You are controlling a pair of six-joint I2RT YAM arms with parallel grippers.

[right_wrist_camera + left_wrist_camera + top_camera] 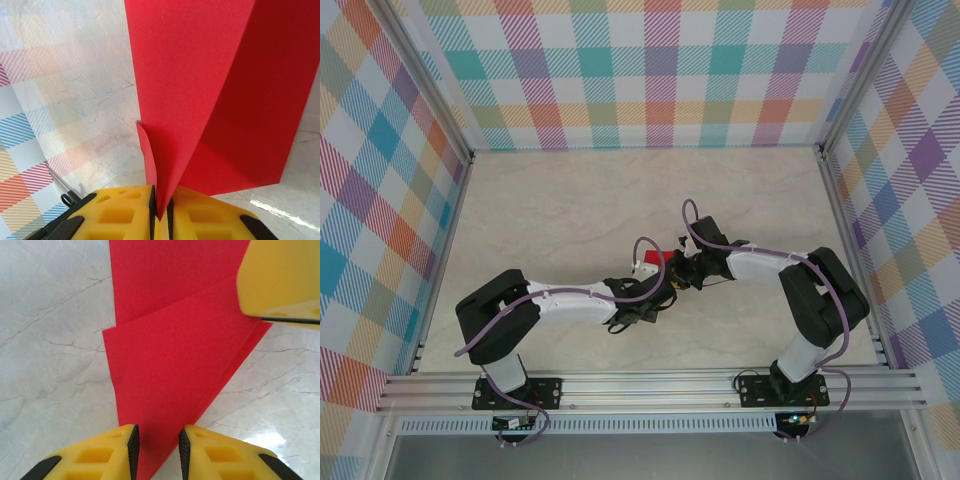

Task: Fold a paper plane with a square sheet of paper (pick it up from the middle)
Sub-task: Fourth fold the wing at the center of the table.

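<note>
Right gripper (161,207) pinches the red paper (200,85) tight at lower centre. Left gripper (158,450) stands partly spread astride the paper's tip. Both arms reach inward, meeting mid-frame.

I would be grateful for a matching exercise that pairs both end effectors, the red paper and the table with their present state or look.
Things:
1. left end effector
2. right end effector
3. square sheet of paper
4. table

States:
A. pale, marble-veined
B. pinched shut on the paper
C. red, creased into overlapping layers
D. jaws apart, the paper's narrow end between them

Pairs: 1-D; 2-B; 3-C; 4-A
</note>
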